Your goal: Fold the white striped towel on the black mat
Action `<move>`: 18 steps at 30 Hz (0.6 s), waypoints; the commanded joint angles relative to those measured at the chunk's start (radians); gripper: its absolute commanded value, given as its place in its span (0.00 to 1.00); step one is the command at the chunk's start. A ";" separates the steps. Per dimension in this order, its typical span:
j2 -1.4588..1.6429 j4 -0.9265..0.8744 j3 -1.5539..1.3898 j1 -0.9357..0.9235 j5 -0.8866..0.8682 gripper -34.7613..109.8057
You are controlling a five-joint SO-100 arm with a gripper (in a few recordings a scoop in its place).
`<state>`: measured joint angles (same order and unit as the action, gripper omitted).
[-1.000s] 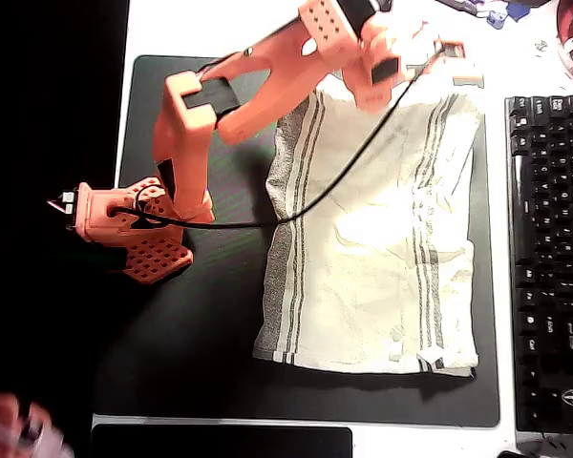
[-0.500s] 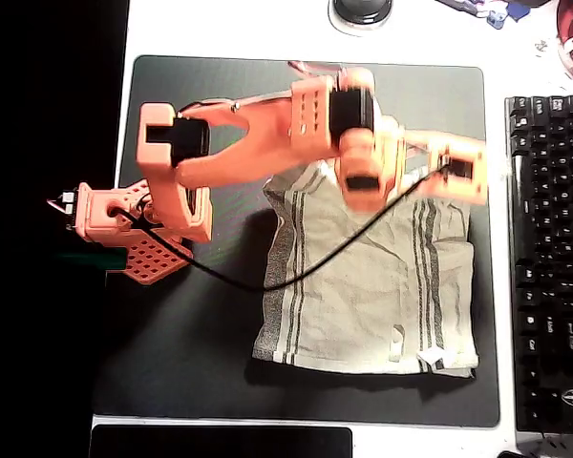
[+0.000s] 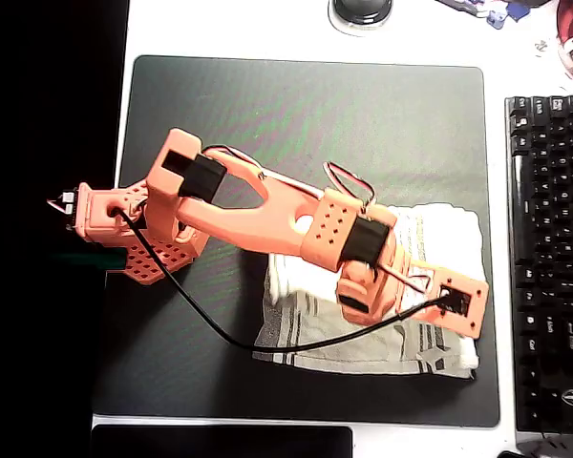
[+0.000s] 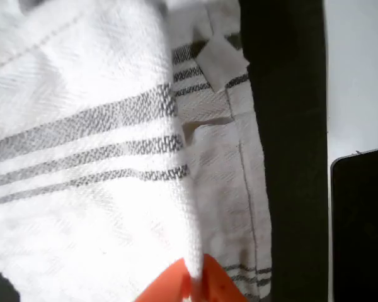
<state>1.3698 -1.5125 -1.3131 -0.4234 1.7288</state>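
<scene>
The white striped towel (image 3: 437, 232) lies on the right half of the black mat (image 3: 306, 114), doubled over so its far edge lies close to its near edge. My orange arm reaches across it. My gripper (image 3: 461, 310) sits over the towel's near right corner. In the wrist view the orange fingertips (image 4: 192, 286) are shut on a fold of the towel (image 4: 82, 126), with a lifted upper layer draping over the lower striped layer. The mat (image 4: 290, 126) shows as a dark strip beside the cloth.
A black keyboard (image 3: 549, 258) runs along the mat's right side. A round dark object (image 3: 361, 10) sits beyond the far edge. A flat black slab (image 3: 220, 442) lies at the near edge, also visible as a black slab (image 4: 362, 226) in the wrist view. The arm's base (image 3: 124, 234) stands at the mat's left.
The gripper has come from the towel's far right corner toward the near edge, pulling the far half over the near half. The towel now covers about half its earlier area.
</scene>
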 commanded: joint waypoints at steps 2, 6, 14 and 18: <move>-0.003 0.018 0.011 -0.069 0.040 0.24; -0.009 0.044 -0.035 -0.112 0.071 0.24; -0.032 0.195 -0.150 -0.179 0.132 0.24; -0.031 0.233 -0.163 -0.181 0.144 0.27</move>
<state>1.3177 -1.2993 -1.4634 -0.5860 1.8530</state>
